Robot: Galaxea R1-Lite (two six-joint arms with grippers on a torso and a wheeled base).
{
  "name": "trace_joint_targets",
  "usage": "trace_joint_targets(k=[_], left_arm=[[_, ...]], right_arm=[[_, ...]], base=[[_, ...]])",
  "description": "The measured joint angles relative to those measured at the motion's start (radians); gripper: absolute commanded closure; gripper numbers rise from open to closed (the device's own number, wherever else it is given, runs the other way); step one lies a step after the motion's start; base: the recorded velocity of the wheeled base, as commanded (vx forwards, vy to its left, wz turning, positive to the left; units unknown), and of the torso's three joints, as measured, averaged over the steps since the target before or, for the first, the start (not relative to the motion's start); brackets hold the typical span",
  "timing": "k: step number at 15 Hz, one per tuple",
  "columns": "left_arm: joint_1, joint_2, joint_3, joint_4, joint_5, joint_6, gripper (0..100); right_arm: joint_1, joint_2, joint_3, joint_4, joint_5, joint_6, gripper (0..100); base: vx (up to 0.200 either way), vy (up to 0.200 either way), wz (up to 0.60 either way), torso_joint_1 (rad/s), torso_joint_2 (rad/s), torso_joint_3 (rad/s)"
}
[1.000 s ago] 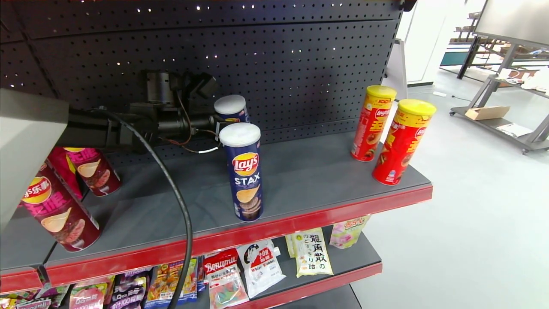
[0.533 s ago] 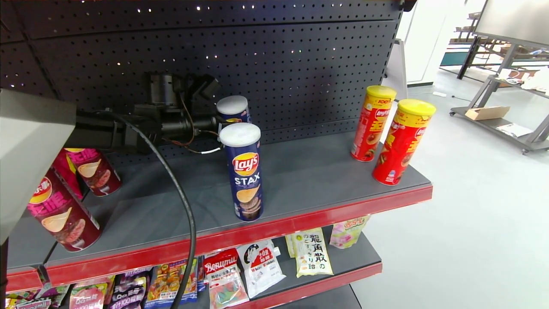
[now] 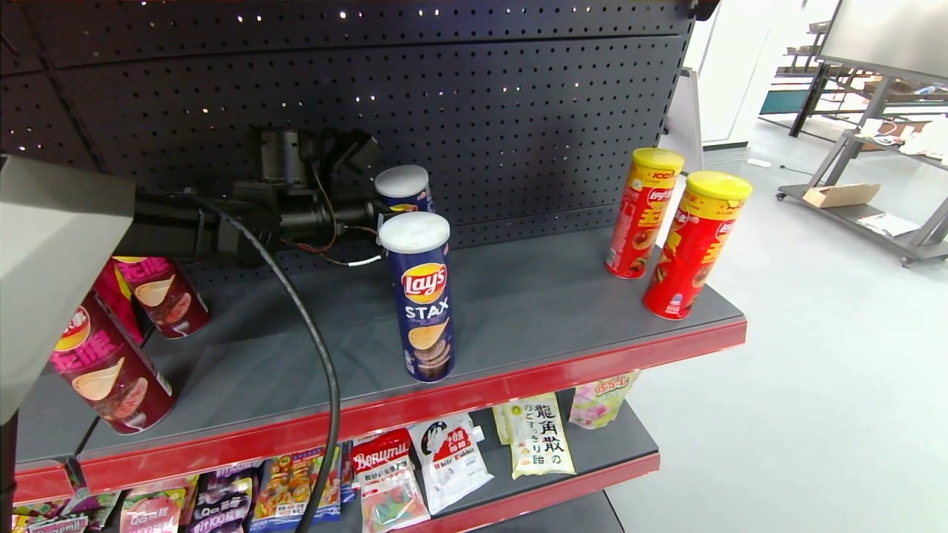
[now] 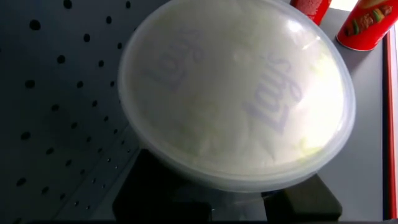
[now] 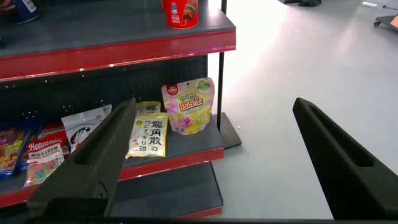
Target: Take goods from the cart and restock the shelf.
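A blue chips can with a white lid (image 3: 404, 188) sits at the back of the top shelf (image 3: 533, 311), close to the pegboard. My left gripper (image 3: 379, 209) is shut on it from the left. Its lid (image 4: 236, 93) is close up in the left wrist view, with dark fingers (image 4: 155, 196) under it. A second blue can (image 3: 422, 296) stands upright just in front and hides the held can's lower part. My right gripper (image 5: 211, 168) hangs open and holds nothing, low down and facing the lower shelf.
Two red cans (image 3: 643, 212) (image 3: 692, 244) stand at the shelf's right end, and maroon cans (image 3: 111, 370) (image 3: 159, 292) at its left. Snack bags (image 3: 533, 437) (image 5: 188, 106) fill the lower shelf. Open floor lies to the right, with a metal rack (image 3: 874, 200) far off.
My left arm has crept slightly right with the rear blue can in its grip. The front can and the red cans have not moved.
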Motion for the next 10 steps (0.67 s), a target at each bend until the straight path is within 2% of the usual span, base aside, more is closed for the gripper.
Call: trace_joint_targets(k=[10], left_arm=[[0.01,-0.03,0.003,0.042,-0.001,0.0,100]], right_arm=[[0.0,0.0,0.0,0.0,0.0,0.0,0]], base=[[0.0,0.0,0.0,0.0,0.0,0.0]])
